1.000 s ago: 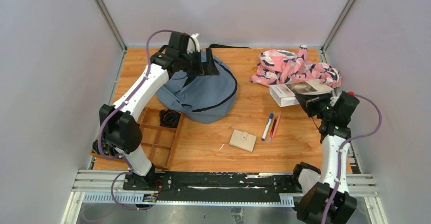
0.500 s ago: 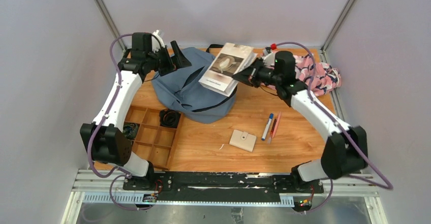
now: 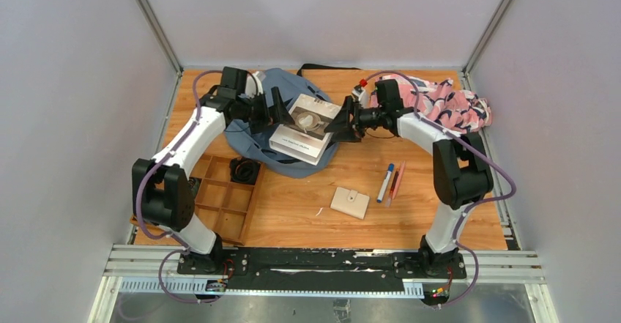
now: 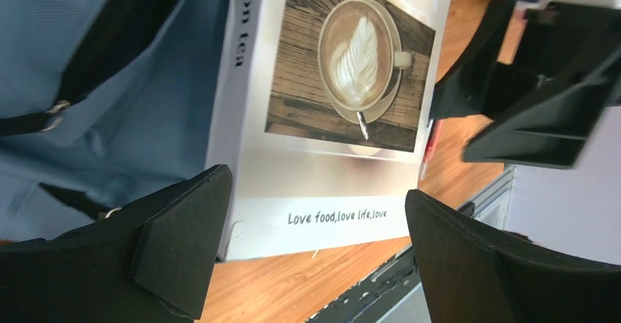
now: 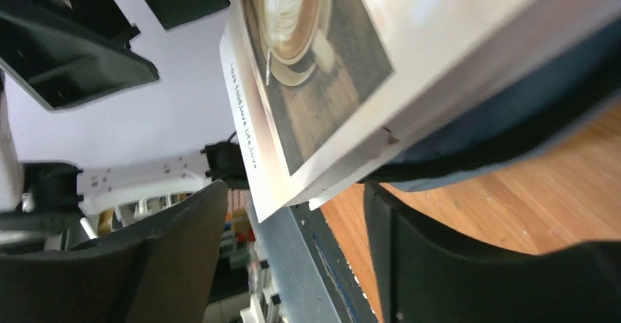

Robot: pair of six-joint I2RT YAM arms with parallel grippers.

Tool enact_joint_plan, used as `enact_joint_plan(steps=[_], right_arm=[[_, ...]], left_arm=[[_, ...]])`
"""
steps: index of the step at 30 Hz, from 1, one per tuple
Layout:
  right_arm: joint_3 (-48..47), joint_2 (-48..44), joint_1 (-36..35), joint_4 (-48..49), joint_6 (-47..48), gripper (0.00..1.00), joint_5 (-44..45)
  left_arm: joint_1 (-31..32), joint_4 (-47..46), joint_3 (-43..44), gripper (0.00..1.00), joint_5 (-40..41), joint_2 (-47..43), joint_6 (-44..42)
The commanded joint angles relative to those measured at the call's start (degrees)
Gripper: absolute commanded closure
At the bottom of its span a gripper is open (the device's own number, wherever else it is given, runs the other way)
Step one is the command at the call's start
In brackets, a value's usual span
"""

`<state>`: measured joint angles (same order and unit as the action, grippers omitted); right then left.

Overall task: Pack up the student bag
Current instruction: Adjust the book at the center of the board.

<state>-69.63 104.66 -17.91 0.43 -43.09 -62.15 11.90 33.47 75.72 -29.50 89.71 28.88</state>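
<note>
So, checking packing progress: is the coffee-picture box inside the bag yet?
Out: the box lies wholly visible on top of the student bag, not within it.

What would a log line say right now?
white coffee-picture box: resting on grey-blue fabric backpack | left claw: open | right claw: open

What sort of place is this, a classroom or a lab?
Most likely a robot test cell in a lab: a left arm and right arm bolted to a rail at a wooden table, plain walls boxing it in, and a student bag set out on it.
</note>
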Motion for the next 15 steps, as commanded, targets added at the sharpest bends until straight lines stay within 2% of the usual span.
enact_joint_plan(steps=[1,4,8,13,15], right_arm=[[-0.7,-6.9,2.2,-9.7,8.2,0.20,12.2],[4.7,-9.2,2.2,-5.3,3.6,0.17,17.8],[10.7,-9.6,1.4,6.8,-5.6,0.16,17.6],[10.5,-7.3,-0.8,8.5,-7.4,0.15,17.0],[10.6,-6.8,-0.9,9.7,-8.5,0.15,16.3]], left_arm=[[2.4,-1.7,-0.4,0.04,1.2,3.2,-1.2],[2.4,-2.0,-0.3,0.04,3.2,4.3,-1.2],[2.4,-2.7,-0.6,0.04,2.2,5.1,-0.9],[3.0,-3.8,-1.7,0.06,-0.6,6.1,0.0],[3.5,-5.9,-3.3,0.10,-2.3,5.7,1.3]])
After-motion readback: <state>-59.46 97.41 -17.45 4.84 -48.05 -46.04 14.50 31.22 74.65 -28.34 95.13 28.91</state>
